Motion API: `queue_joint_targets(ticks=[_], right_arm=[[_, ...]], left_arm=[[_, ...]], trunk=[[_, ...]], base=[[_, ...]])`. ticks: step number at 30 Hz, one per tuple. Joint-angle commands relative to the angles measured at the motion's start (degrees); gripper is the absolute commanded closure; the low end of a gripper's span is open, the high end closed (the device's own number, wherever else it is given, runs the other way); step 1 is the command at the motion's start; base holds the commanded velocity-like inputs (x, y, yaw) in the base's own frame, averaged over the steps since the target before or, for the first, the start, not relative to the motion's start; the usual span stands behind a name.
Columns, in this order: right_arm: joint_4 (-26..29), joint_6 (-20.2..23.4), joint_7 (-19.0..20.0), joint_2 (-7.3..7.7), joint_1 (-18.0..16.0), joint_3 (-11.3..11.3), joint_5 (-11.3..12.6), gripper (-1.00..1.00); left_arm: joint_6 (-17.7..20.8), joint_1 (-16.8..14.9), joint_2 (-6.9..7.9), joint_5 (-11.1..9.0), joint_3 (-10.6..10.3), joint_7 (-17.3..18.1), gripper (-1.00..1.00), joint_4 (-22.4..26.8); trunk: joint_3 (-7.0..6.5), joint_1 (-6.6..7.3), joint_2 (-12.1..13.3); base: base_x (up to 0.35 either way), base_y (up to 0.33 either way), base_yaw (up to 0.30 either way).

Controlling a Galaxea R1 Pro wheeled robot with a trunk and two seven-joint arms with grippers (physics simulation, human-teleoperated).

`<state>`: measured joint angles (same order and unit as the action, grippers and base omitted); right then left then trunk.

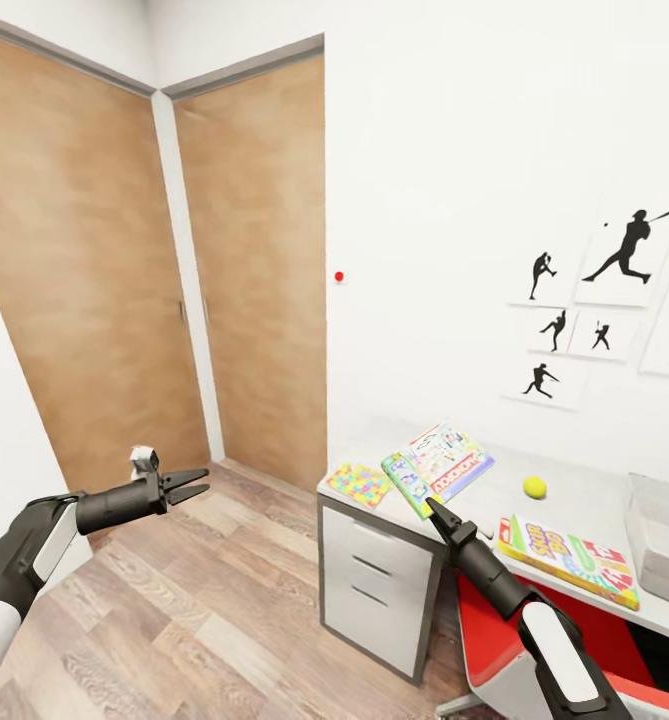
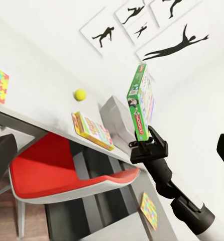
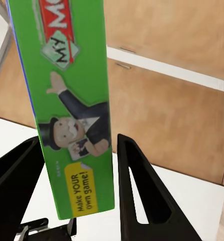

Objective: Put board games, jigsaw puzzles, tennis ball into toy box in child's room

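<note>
Right pincer [image 1: 436, 508] held the green Monopoly board game [image 1: 437, 466] by one narrow edge, its two fingers [image 3: 137, 191] closed on either face of the box, which stood lifted above the near left part of the surface [image 1: 584, 500]. We judged the box light and stiff, a flat cardboard carton with glossy printed faces that could slip between smooth fingers. Held so close to one end, it would tend to swing, so we thought a hold nearer its middle, across the thin dimension, would be steadier. Left pincer [image 1: 196, 485] hung over the wooden floor [image 1: 194, 610], well apart from the surface, fingers wide apart and holding nothing.

On the surface lay a colourful jigsaw puzzle [image 1: 359, 484] at the near left corner, a yellow tennis ball [image 1: 535, 487] farther right, and a second board game [image 1: 568, 560] near the front edge. At the right edge stood a pale grey box [image 1: 662, 540], which we took to be the toy box.

From the head view we saw the layout of the surface and the grip itself. The right wrist view showed the box edge seated between the fingers. The left wrist view showed the box [image 2: 140, 100] standing nearly upright over the right pincer [image 2: 148, 143], the red chair [image 2: 62, 170] beneath the surface, and another colourful flat piece [image 2: 148, 210] lying lower down, which we could not identify.
</note>
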<state>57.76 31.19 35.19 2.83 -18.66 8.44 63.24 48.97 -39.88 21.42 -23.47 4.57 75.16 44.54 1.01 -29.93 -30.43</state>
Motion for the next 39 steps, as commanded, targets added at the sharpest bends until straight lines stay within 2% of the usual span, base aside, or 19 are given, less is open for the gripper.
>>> queue_joint_targets(ticks=[1,39], right_arm=[[0.0,0.4,0.0,-0.02,-0.1,0.1,0.4,1.0],[-0.1,0.4,0.0,-0.02,-0.1,-0.2,0.3,1.0]], left_arm=[[0.6,0.0,0.02,-0.2,0.0,0.1,-1.0,0.0],[0.6,0.0,0.02,-0.1,0.0,0.1,-1.0,0.0]], trunk=[[0.15,-0.03,-0.1],[0.51,-0.03,-0.1]], base=[[0.0,0.0,-0.242],[0.004,0.013,-0.272]])
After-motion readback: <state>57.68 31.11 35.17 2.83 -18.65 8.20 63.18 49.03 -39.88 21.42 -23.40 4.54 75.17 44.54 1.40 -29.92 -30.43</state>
